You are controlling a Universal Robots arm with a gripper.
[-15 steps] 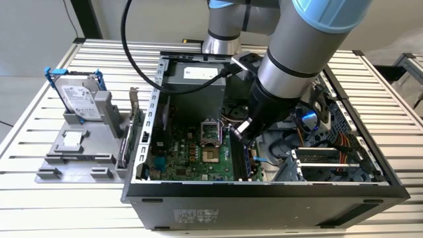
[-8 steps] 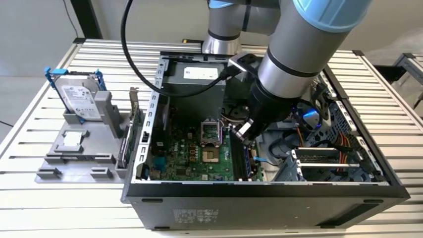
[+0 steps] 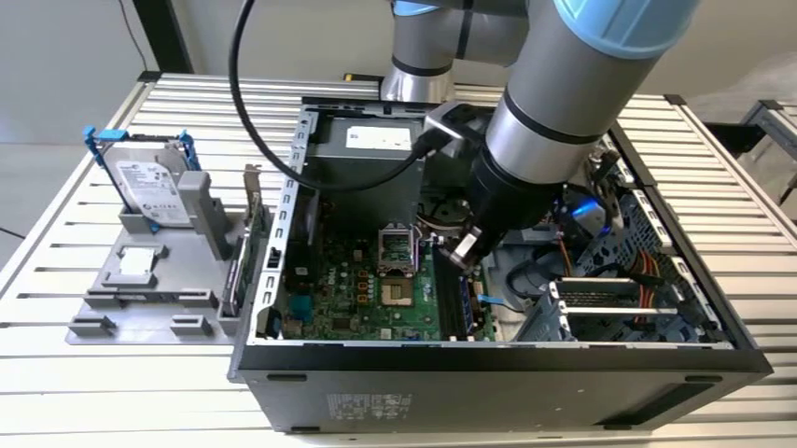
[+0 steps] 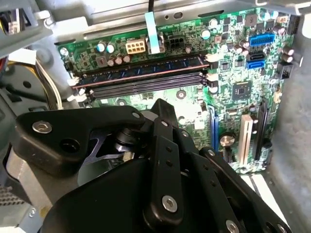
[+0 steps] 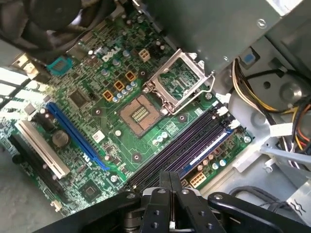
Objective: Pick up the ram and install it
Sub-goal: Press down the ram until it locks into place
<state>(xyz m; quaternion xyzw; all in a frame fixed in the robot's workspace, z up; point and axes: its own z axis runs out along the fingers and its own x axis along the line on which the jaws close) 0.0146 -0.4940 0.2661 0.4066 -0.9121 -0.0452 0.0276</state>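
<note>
The ram (image 4: 141, 73) sits already in its slot on the motherboard (image 5: 97, 141) (so the installing looks done), and the gripper (image 3: 464, 245), fingers closed together and holding nothing, hovers just above it.

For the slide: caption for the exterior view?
Gripper lowered into the open computer case, above the motherboard's memory slots.

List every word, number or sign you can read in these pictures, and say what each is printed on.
Only one word here can be read for certain.
Hard drive label: print too small to read.
White sticker on the power supply: too small to read.
Case sticker on the computer's near wall: blurred.
White marking on the circuit board: "DELL".
</note>
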